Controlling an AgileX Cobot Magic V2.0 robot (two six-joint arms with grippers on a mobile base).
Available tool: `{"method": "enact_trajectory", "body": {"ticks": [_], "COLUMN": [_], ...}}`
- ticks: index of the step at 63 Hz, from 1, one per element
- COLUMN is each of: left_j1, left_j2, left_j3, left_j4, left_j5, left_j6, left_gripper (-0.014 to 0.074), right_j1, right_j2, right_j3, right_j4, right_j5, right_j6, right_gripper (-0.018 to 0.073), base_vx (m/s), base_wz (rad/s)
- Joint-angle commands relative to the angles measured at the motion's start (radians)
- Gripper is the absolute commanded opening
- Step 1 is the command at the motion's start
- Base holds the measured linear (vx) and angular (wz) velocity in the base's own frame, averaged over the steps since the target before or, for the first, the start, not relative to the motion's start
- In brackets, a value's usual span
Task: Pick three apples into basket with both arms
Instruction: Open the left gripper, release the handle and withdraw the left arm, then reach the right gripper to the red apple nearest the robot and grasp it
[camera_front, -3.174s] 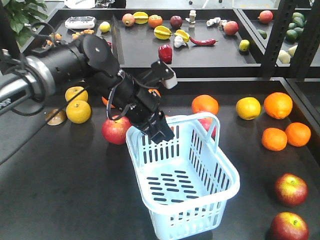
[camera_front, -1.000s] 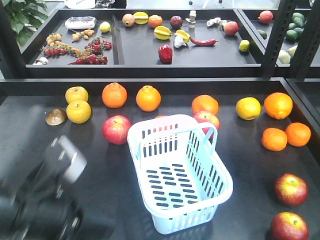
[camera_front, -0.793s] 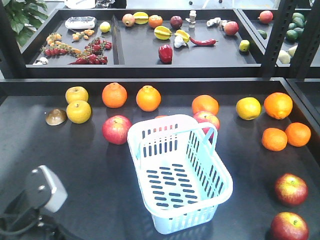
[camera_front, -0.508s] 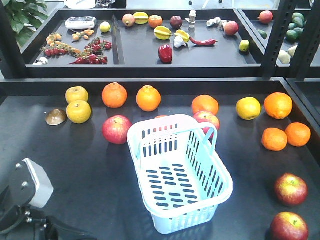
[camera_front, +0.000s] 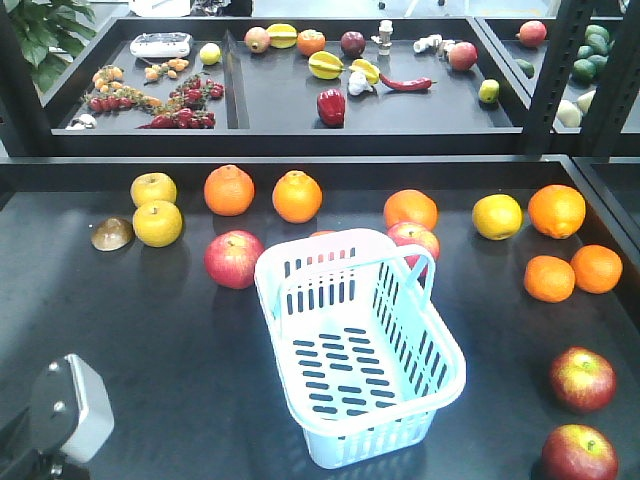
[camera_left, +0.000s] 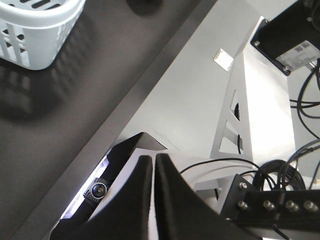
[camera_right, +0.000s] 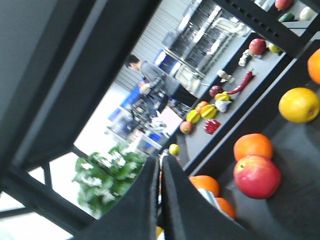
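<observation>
Black jaws pressed together and empty on both arms; basket (camera_front: 300, 290) bare, apples out on the surface (camera_front: 190, 350)
The left arm (camera_front: 68, 420) sits low at the near left corner, so it suits the left apple (camera_front: 233, 259) just beside the basket: part the jaws wide, descend over the stem dimple, close across the widest girth. The right arm (camera_right: 142, 210), unseen from the front, suits the right apple (camera_front: 582, 379) and the lowest apple (camera_front: 578, 453), which the frame edge crops. A red fruit (camera_front: 413, 238) half hidden behind the basket's handle is hard to class

Nothing is legible; the sticker (camera_left: 298, 50) on the black box (camera_left: 282, 25) is blurred.
</observation>
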Motion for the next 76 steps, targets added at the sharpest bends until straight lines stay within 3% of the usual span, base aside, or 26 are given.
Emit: {"method": "enact_trajectory", "body": {"ticks": [1, 9, 19, 25, 28, 34, 41, 57, 65, 76], "left_j1": [-0.004, -0.004, -0.004, -0.004, -0.004, -0.004, -0.004, -0.004, -0.004, -0.004], "left_j2": [-0.012, -0.012, -0.012, -0.012, -0.012, -0.012, -0.012, -0.012, -0.012, -0.012], "left_j3": [-0.024, -0.024, -0.024, -0.024, -0.024, -0.024, -0.024, -0.024, -0.024, -0.024], "left_j4": [-0.048, -0.047, -0.048, -0.048, -0.048, -0.048, -0.048, -0.048, -0.047, -0.047], "left_j5": [0.0, -0.025, -0.056, -0.079, -0.083, -0.081, -0.081, -0.08, -0.081, -0.081], "left_j6": [-0.01, -0.01, -0.01, -0.01, -0.01, -0.01, -0.01, -0.011, -0.011, -0.011], "left_gripper": [-0.0006, -0.0006, -0.0006, -0.0006, -0.0006, -0.0006, -0.0006, -0.0006, -0.0006, -0.0006], "right_j1": [0.032, 0.122, 0.248, 0.294, 0.299, 0.295, 0.295, 0.295, 0.291, 0.194], "right_j2": [0.018, 0.158, 0.406, 0.553, 0.626, 0.721, 0.796, 0.886, 0.945, 1.084], "right_j3": [-0.148, -0.367, -0.606, -0.703, -0.736, -0.747, -0.747, -0.747, -0.75, -0.768], "right_j4": [-0.139, -0.297, -0.307, -0.315, -0.337, -0.414, -0.477, -0.447, -0.462, -0.454], "right_j5": [0.019, 0.307, 0.654, 0.806, 0.846, 0.844, 0.845, 0.885, 0.984, 1.011], "right_j6": [0.0, -0.103, -0.409, -0.528, -0.553, -0.567, -0.558, -0.55, -0.498, -0.467], "right_gripper": [-0.0004, 0.0001, 0.0096, 0.0258, 0.038, 0.0592, 0.0724, 0.0698, 0.0665, 0.0637], "base_vx": [0.0, 0.0, 0.0, 0.0, 0.0, 0.0, 0.0, 0.0, 0.0, 0.0], "base_wz": [0.0, 0.0, 0.0, 0.0, 0.0, 0.0, 0.0, 0.0, 0.0, 0.0]}}
